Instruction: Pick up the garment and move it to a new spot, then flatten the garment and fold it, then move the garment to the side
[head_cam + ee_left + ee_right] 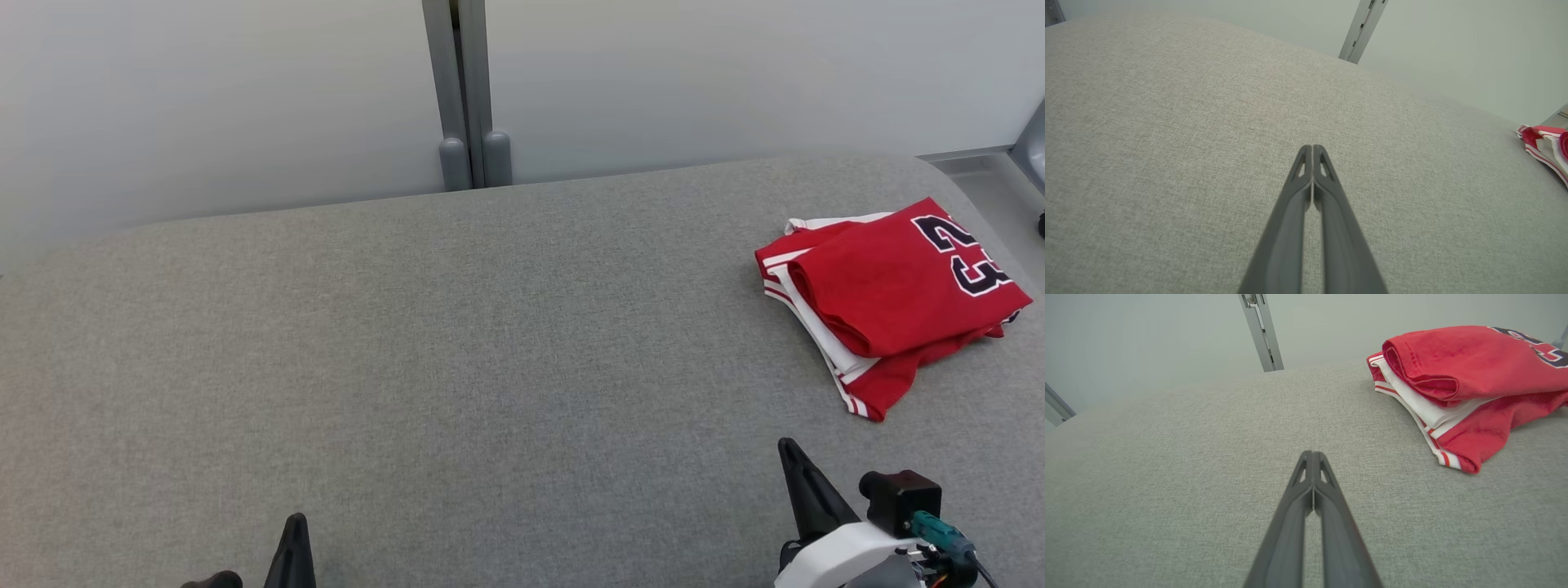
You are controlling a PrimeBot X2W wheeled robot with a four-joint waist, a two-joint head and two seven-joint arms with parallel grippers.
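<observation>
A red garment (890, 294) with white stripes and dark numerals lies folded in a compact stack at the far right of the grey surface (457, 351). The right wrist view shows the garment (1461, 388) up and to the right of my right gripper (1312, 454), whose fingers are pressed together with nothing between them. In the head view the right gripper (790, 447) sits near the bottom right, well short of the garment. My left gripper (1312, 147) is shut too and empty, over bare fabric; it appears as the left gripper (295, 519) at the bottom left. A red-and-white edge of the garment (1545, 143) peeks in at the right.
The grey upholstered surface ends at a pale wall with a vertical grey post (465, 90) behind its far edge. At the far right, beyond the surface's rounded corner, lies a strip of floor (992, 192).
</observation>
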